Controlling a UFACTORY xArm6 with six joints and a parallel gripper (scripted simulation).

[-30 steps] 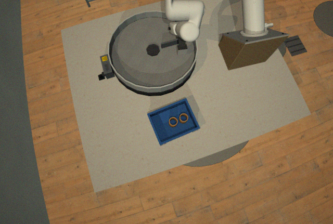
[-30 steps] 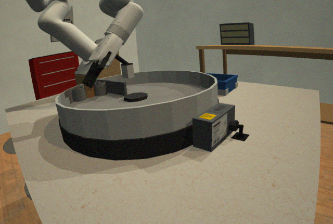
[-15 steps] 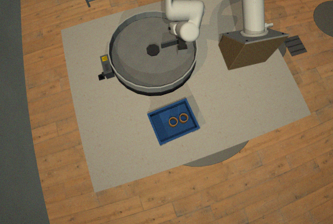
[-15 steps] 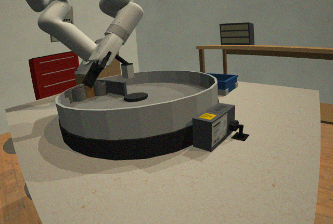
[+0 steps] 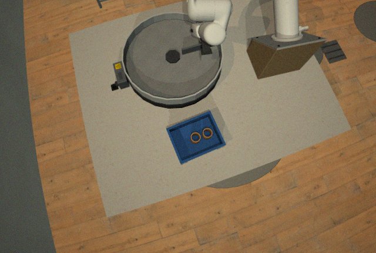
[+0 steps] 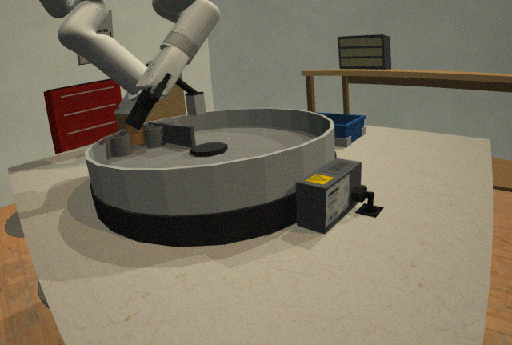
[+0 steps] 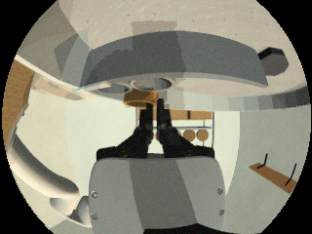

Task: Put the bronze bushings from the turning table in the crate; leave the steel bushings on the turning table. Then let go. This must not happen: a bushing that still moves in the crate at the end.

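Observation:
The gripper (image 6: 134,124) (image 7: 155,101) reaches down inside the turning table (image 5: 173,101) (image 6: 227,192). Its fingers are nearly together, with the wall of a bronze bushing (image 6: 136,136) (image 7: 133,101) between the tips. That bushing seems slightly raised; its contact with the disc is hidden. One steel bushing (image 6: 120,144) stands on the outer side, and another steel bushing (image 6: 154,137) stands close by, beside the dark guide bar. In the blue crate (image 5: 174,146) (image 6: 351,128) lie two bronze bushings, one ring (image 5: 191,137) left of the other ring (image 5: 211,133). The arm hides the gripper in the top view.
The dark guide bar (image 5: 191,49) (image 6: 179,133) runs from the rim toward the black hub (image 5: 173,56) (image 6: 209,149). The table's raised wall surrounds the bushings. A grey drive box (image 5: 120,76) (image 6: 326,196) is fixed outside the wall. The arm's pedestal (image 5: 285,58) stands at the right in the top view.

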